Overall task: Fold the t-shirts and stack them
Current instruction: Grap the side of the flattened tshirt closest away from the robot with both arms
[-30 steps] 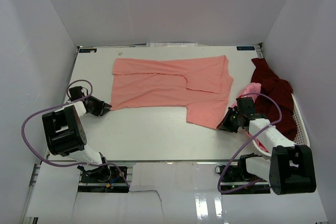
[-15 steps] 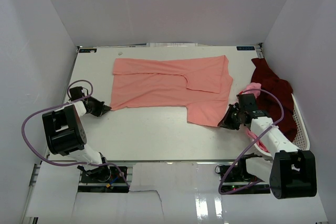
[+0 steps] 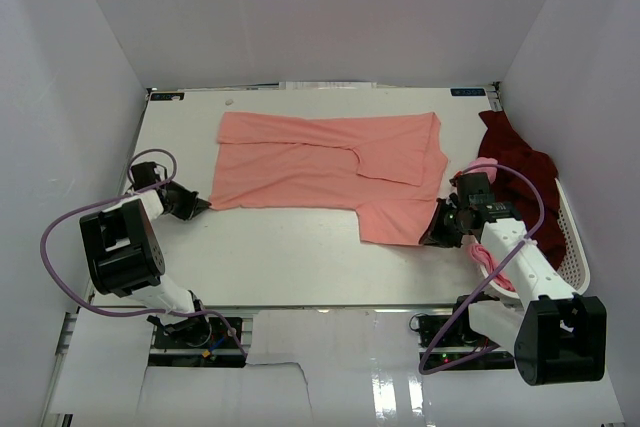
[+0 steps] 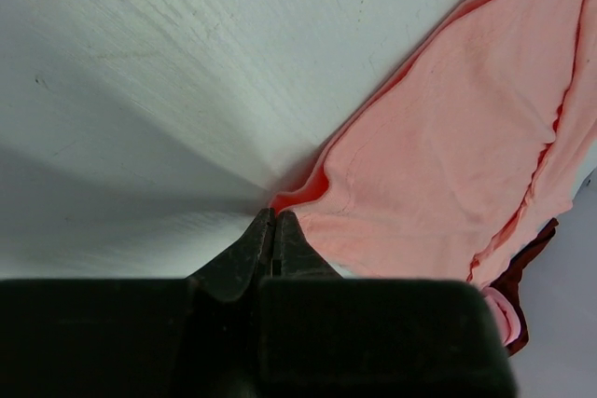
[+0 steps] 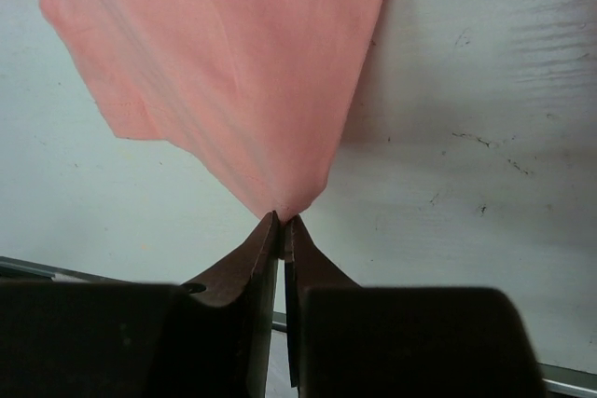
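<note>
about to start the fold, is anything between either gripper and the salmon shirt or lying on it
Nothing visible. The left gripper and right gripper each pinch a near corner of the salmon t-shirt in shut jaws, and nothing lies on it. The maroon t-shirt lies off to its right.

A spread t-shirt [image 3: 320, 162] lies across the desk [image 3: 280, 257], the left pincer [image 3: 205, 205] and right pincer [image 3: 432, 237] at its near corners. Heaped t-shirts [image 3: 520, 172] lie on the basket [image 3: 572, 237], right.

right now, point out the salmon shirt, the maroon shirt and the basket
salmon shirt [image 3: 300, 162], top view, middle of its body
maroon shirt [image 3: 512, 147], top view, its far part
basket [image 3: 574, 242], top view, its right wall
</note>
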`<state>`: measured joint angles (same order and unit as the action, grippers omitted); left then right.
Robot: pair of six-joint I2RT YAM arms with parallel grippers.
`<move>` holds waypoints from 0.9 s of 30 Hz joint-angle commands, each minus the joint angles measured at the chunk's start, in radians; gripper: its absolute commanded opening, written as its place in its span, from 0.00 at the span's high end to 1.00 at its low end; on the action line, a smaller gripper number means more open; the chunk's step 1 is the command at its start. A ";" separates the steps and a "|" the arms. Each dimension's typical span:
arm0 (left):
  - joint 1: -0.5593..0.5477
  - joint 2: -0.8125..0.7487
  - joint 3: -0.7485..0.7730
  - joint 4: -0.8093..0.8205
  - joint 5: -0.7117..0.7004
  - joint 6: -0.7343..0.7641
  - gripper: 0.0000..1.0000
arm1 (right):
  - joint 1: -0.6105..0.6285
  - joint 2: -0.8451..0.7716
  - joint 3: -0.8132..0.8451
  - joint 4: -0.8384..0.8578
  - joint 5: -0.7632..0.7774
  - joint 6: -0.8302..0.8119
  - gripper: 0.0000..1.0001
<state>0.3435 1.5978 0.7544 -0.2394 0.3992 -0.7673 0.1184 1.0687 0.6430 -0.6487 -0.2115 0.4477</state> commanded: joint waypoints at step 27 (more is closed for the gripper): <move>-0.005 0.011 0.065 -0.024 -0.013 0.025 1.00 | -0.013 0.036 0.118 -0.187 0.184 0.037 0.92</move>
<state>0.3428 1.6154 0.7864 -0.2626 0.3824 -0.7486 0.1116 1.0882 0.7078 -0.8158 -0.0120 0.4824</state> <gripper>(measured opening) 0.089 0.085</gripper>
